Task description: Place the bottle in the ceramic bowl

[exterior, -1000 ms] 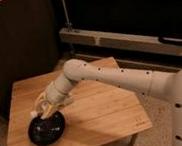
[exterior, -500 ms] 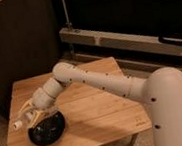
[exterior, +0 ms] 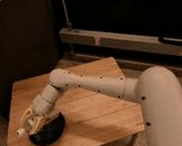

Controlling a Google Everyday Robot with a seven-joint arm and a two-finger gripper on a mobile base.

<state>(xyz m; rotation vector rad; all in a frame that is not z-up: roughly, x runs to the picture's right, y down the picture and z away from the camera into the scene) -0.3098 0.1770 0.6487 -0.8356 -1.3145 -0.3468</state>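
The hand (exterior: 34,121), clenched on the bottle (exterior: 25,128), has swung from over the ceramic bowl (exterior: 48,133) to its left rim; the bottle lies tilted, cap outward past that rim. Release looks premature. The wooden tabletop (exterior: 94,107) carries the bowl.

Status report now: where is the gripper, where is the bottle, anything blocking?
Gripper at bowl's left rim, shut on bottle. Bottle tilted, not yet in ceramic bowl. Nothing blocking.
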